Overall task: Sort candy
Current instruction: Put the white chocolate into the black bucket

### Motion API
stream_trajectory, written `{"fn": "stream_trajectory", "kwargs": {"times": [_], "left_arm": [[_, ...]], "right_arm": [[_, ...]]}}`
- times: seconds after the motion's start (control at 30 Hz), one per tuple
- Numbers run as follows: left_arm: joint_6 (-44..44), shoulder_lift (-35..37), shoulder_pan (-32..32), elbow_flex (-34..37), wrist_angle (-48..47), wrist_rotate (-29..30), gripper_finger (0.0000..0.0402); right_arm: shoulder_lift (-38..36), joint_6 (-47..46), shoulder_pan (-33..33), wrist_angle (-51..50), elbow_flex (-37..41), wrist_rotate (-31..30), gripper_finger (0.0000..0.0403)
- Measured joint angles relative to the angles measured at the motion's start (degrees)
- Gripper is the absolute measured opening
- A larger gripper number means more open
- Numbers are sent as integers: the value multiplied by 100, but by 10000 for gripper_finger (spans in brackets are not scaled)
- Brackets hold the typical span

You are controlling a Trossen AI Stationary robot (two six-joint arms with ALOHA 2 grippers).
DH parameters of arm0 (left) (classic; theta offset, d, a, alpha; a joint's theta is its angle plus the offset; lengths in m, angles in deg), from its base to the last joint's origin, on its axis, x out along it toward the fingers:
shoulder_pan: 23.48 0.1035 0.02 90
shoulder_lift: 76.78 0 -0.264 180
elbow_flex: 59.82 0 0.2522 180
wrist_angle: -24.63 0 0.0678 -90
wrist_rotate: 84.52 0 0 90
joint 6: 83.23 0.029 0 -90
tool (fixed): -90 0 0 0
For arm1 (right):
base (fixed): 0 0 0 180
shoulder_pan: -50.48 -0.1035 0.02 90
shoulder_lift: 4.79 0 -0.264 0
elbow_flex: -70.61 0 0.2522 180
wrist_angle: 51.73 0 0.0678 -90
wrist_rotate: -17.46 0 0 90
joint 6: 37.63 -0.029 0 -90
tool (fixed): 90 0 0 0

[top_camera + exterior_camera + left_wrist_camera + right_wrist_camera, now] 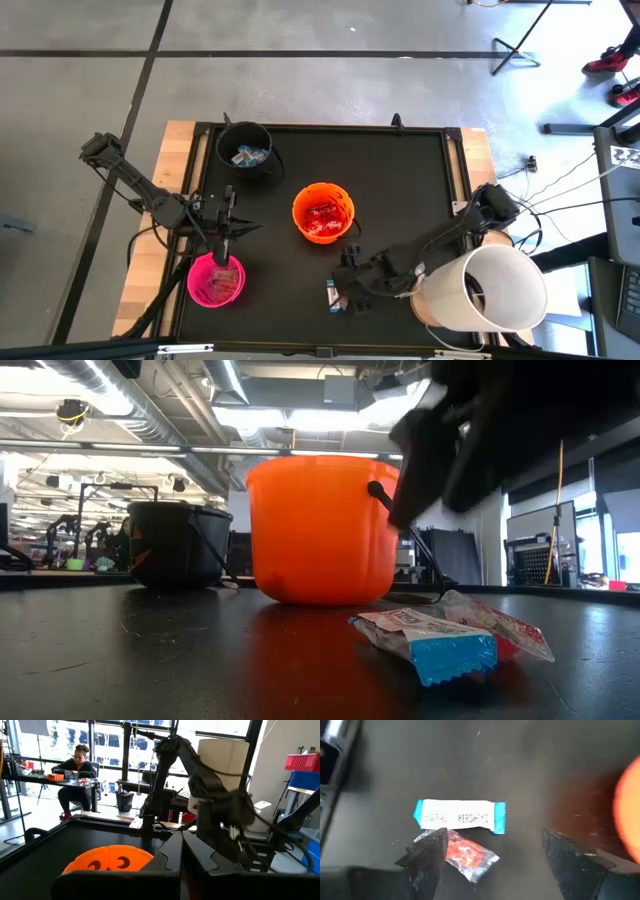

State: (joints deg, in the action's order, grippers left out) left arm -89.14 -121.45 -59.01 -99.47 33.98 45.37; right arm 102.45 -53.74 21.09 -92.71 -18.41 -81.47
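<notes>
two candies, blue-and-white bar (459, 815) and red packet (468, 854), lay touching on black table (400, 190) near orange bucket (323, 212); right gripper (495, 857) hovered above, fingers spread; left gripper (222, 243) pressed together over pink bucket (215, 280).

The floor (300, 80) around the table is grey concrete, crossed by dark lines. A black stand leg (515, 50) rests on it beyond the table, and thin cables (560, 185) lie near the table's side. The table's wooden edge (172, 180) frames a black mat (400, 190). Overhead, silver ducts (130, 410) and bright ceiling lights (300, 420) run along the ceiling. Tall windows (107, 750) let in daylight. A person (77, 775) sits at a desk (45, 780) by them. Red and blue bins (305, 770) stand on a shelf.
</notes>
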Motion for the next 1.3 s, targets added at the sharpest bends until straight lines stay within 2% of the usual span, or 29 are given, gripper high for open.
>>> {"fn": "stream_trajectory", "kwargs": {"times": [0.23,0.4,0.67,0.97,1.3], "left_arm": [[-16,-1,0,0,-33,29,2],[-145,0,0,0,-74,30,2],[-149,-1,0,0,-162,30,1],[-149,0,0,0,-164,30,1],[-149,0,0,0,-165,30,1]], "right_arm": [[672,26,107,264,2,388,318],[865,-5,145,408,-4,621,318],[840,-7,173,-97,-51,562,318],[842,54,254,-811,-615,339,318],[852,497,241,-130,-765,644,318]]}}
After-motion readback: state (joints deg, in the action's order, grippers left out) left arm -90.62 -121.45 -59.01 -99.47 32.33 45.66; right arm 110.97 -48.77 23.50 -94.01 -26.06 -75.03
